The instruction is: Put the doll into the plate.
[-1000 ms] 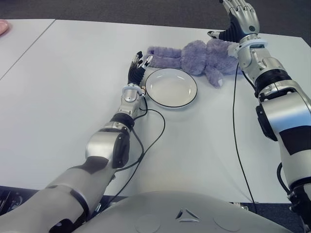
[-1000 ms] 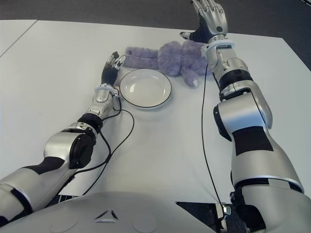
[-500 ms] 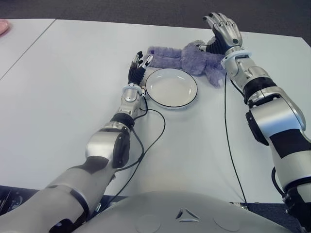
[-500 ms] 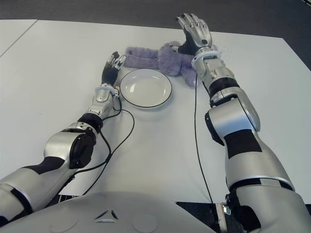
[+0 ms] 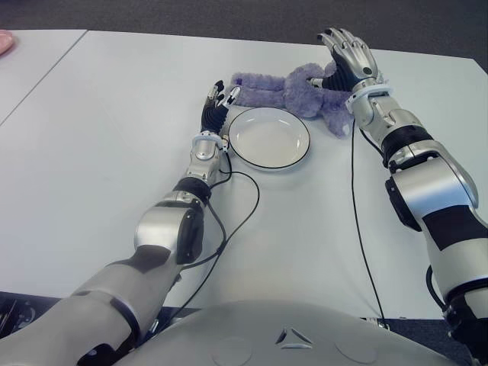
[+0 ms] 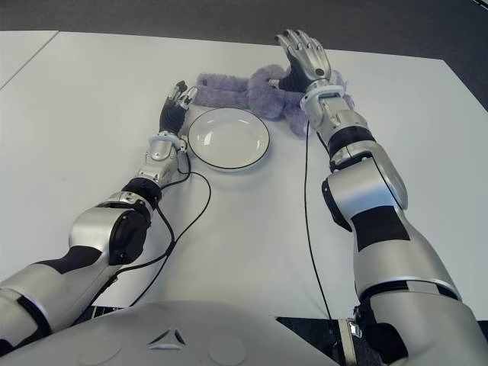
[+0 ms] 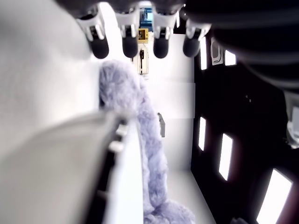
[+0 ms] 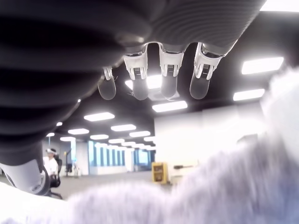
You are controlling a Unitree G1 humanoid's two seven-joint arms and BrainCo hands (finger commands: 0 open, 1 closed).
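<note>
**A:** Here's the picture: the doll (image 5: 293, 90), a purple plush, lies flat on the table (image 5: 114, 137), stretched along the far side of the plate (image 5: 268, 137), from about 11 o'clock round to 2 o'clock of it. The plate holds nothing.

**B:** And the right hand (image 5: 348, 57) is the one at work. It hovers over the doll's thick end, at 2 o'clock from the plate, fingers (image 8: 167, 70) spread and extended, nothing in them.

**A:** The wrist view agrees: fur right below the palm, fingertips out straight. No grasp yet.

**B:** To do this well, I'd say sink the palm into the bulk of the body, not a limb, then close all fingers deep into the plush. It's soft, so a shallow pinch would likely slip.

**A:** And the left hand (image 5: 215, 107)?

**B:** At the plate's 10 o'clock, just beside the rim, fingers straight and unclasped, tips near the doll's thin end. It holds nothing.

**A:** The risk?

**B:** The floppy end dragging over the rim and nudging the plate. Lift clear first, then carry towards 8 o'clock and lower to the centre.
</note>
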